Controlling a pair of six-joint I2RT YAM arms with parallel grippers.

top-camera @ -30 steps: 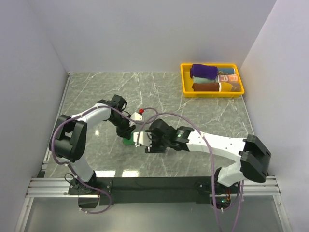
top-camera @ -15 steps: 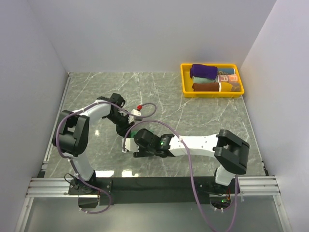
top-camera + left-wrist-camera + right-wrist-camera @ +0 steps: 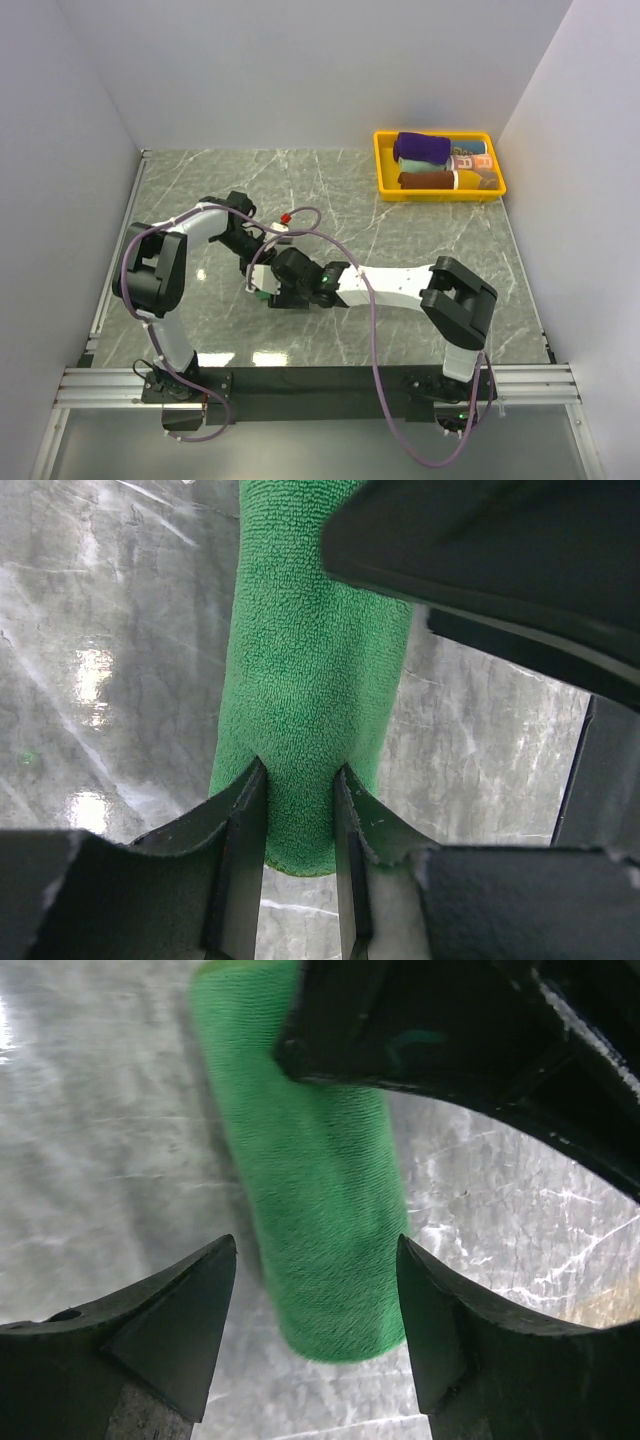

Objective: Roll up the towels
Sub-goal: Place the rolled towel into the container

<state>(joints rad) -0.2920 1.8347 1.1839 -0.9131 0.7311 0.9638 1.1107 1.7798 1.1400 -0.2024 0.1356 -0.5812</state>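
Right claw (image 3: pixel 315 1260) has shifted left, wide astride the rolled bright green cloth towel (image 3: pixel 310 650); left claw (image 3: pixel 299 770) pinches it; rolling looks done.

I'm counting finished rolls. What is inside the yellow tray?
Rolled cloths lie packed inside the yellow tray: a purple towel at its far left, a brown roll nearest, a teal roll at the far right. Anything beneath them is hidden.

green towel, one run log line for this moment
green towel: rolled | left fingers: pinching the roll | right fingers: open, either side of roll end
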